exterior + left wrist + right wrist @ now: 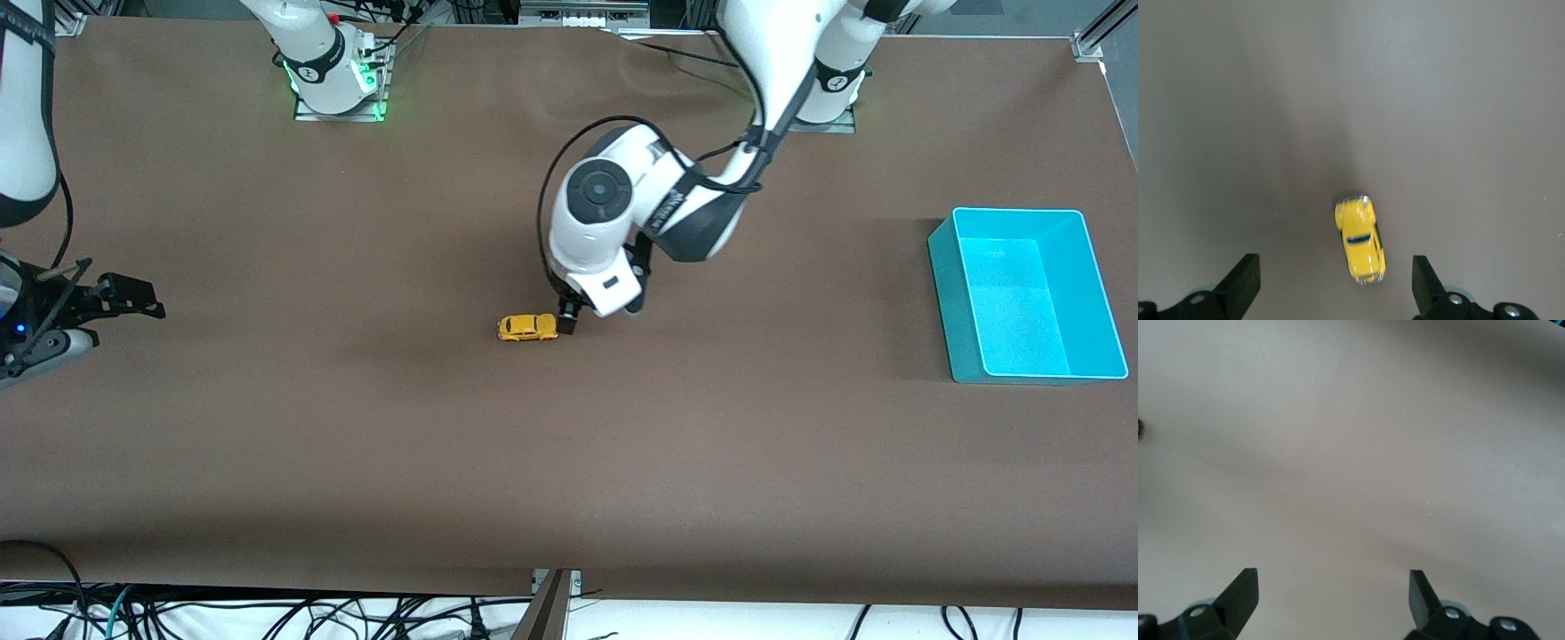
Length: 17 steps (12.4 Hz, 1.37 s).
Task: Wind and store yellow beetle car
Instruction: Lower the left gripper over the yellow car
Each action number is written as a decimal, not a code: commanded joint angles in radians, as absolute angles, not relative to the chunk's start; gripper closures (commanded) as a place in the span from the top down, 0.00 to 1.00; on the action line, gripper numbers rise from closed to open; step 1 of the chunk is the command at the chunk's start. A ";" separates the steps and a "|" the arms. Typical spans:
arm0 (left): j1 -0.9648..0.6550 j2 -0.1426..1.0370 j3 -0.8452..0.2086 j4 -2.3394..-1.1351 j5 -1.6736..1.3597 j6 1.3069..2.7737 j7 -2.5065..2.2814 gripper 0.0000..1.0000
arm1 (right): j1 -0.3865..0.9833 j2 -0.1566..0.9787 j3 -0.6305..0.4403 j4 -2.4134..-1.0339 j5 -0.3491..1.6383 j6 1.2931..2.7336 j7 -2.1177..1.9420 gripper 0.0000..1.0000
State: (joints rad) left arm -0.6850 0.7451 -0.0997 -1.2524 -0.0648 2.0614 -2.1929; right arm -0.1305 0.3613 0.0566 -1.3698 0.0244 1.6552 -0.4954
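Observation:
The yellow beetle car (527, 327) lies on the brown table near its middle. My left gripper (573, 316) is above the car's end toward the left arm's end of the table, tilted toward it. In the left wrist view the car (1361, 240) lies on the table well below the open fingers, touching neither; the left gripper (1336, 267) holds nothing. My right gripper (133, 302) waits open and empty over the right arm's end of the table. The right wrist view shows the right gripper (1333, 583) above bare table.
An empty teal bin (947, 302) stands at the left arm's end of the table, far from the car. Cables hang below the table's front edge.

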 commanded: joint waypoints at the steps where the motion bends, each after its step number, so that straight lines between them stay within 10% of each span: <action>1: -0.722 0.814 -0.078 -1.207 -0.084 2.114 -2.302 1.00 | -0.132 0.256 0.061 -1.445 0.014 1.660 -0.472 1.00; 17: -0.779 1.038 -0.015 -1.095 -0.083 2.353 -2.488 1.00 | -0.058 0.103 0.060 -1.612 -0.012 1.574 -0.080 1.00</action>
State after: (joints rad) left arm -0.7574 0.9845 -0.0300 -1.1403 -0.0648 2.3033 -2.4552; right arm -0.0622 0.1350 0.0597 -1.5847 0.0023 1.5897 -0.1222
